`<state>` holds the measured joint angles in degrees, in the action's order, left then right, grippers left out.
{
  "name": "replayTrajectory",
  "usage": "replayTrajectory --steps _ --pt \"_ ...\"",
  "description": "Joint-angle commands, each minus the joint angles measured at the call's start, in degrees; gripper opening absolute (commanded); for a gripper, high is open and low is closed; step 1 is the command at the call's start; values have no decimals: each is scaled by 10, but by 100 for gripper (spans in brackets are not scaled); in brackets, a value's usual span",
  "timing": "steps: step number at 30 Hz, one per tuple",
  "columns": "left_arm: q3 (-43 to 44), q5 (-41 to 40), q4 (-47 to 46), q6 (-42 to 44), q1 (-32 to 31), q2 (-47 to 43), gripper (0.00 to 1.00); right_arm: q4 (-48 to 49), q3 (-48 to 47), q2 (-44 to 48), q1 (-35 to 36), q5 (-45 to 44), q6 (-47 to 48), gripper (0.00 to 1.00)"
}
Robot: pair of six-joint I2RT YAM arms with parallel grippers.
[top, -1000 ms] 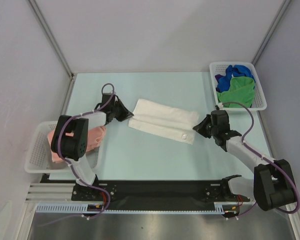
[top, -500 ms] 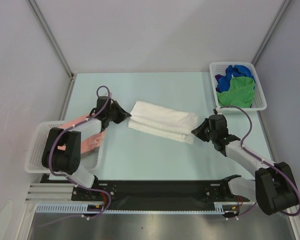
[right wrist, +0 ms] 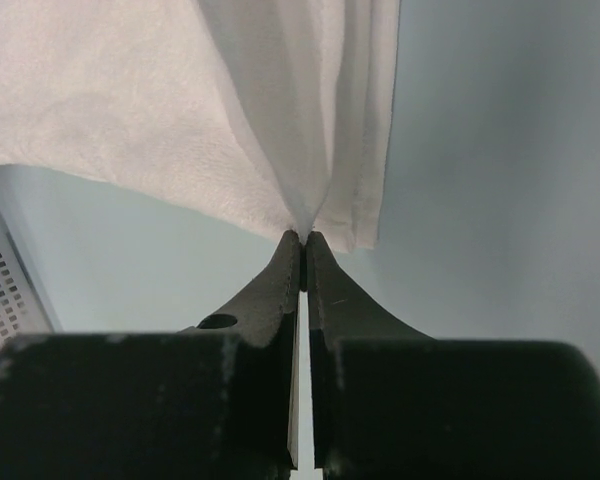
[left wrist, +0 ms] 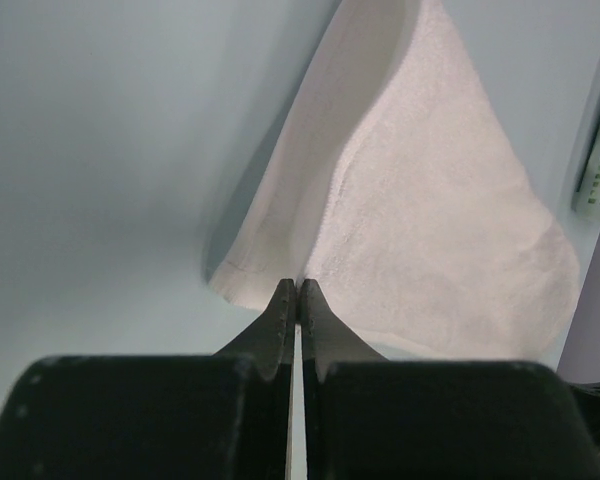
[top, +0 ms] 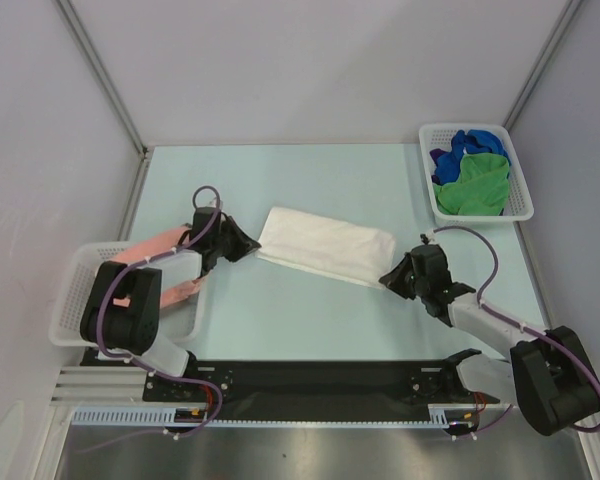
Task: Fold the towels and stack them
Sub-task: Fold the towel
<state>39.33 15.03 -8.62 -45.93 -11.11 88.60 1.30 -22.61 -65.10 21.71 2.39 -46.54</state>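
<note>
— Both pincers had come nearer the arm bases than a second earlier, hadn't they?

— Yes. The white towel (top: pixel 325 243) had changed with them. Its near strip with the small tag no longer showed, and it lay as one narrower folded band.

— How did the left pincer (top: pixel 248 243) stand?

— It was clamped on that towel. In its own wrist view the left pincer (left wrist: pixel 297 285) had its fingertips pressed together at the hem of a corner, with the white towel (left wrist: pixel 430 230) spreading ahead of it and to its right.

— And the right pincer (top: pixel 388 278)?

— It was closed too. In the wrist view the right pincer (right wrist: pixel 302 238) pinched the towel's edge, and the white towel (right wrist: pixel 130 90) fanned up and to the left from its tips.

— So where was the towel?

— It was stretched between the two pincers, over the table (top: pixel 310 180), one end at each.

— What else was around?

— A pink towel (top: pixel 158 243) lay in a white basket (top: pixel 68 290) behind and outward of the left pincer, partly under that arm. Well beyond the right pincer stood another basket (top: pixel 480 216) holding a green towel (top: pixel 472 185) and a blue towel (top: pixel 477 140).
</note>
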Motion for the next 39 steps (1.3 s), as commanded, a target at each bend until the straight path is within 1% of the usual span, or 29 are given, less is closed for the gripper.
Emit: replayTrajectory --steps 1,9,14,15,16,17,18,19,20,21,22,25,27,29,31,32,33,34,35,36,37,38,39 --pt "-6 -6 -32 8 4 10 1 26 12 15 10 -14 -11 0" --pt "-12 -18 -23 8 4 -10 0 12 19 38 14 -24 -9 0" --pt "-17 -19 -23 11 4 3 0 20 30 31 14 -24 -10 0" --pt "-19 -18 -24 8 4 10 2 27 39 31 14 -24 -12 2" --pt "-20 -20 -23 8 4 14 9 31 44 31 14 -24 -14 5" --pt "-20 -23 -18 7 4 16 12 32 48 33 14 -24 -14 7" --pt "-21 -23 -21 8 3 15 13 27 49 37 14 -24 -14 9" --pt "-22 -23 -20 8 3 11 14 22 49 42 15 -24 -14 15" --pt "-21 -23 -11 9 4 7 21 14 49 61 14 -24 -11 16" --pt "-17 -25 -4 15 3 2 25 -4 46 73 14 -24 -11 17" --pt "-13 -31 1 18 3 -15 27 -11 38 86 14 -24 -8 21" --pt "10 -47 36 32 3 -57 35 -85 2 148 13 -46 -2 26" --pt "28 -49 63 44 2 -73 35 -119 -17 185 12 -51 3 27" --pt "56 -46 76 50 -3 -86 35 -118 -44 192 11 -54 3 28" --pt "90 -28 81 60 -20 -77 35 -79 -62 150 11 -51 5 30" --pt "101 -23 81 61 -34 -56 35 -64 -87 120 12 -48 6 29" --pt "109 -18 77 66 -41 -45 35 -26 -97 90 12 -42 8 28" --pt "122 -12 68 66 -47 -29 35 7 -105 28 16 -36 13 27" --pt "131 6 66 66 -52 -13 35 36 -113 -1 15 -33 13 27" --pt "141 14 66 70 -62 30 34 81 -131 -30 15 -30 13 27" --pt "154 25 58 70 -65 50 33 100 -142 -89 16 -14 13 26" --pt "159 32 55 68 -67 68 32 135 -151 -113 15 -13 12 25" --pt "162 32 53 66 -68 103 32 148 -166 -141 14 -13 10 25"
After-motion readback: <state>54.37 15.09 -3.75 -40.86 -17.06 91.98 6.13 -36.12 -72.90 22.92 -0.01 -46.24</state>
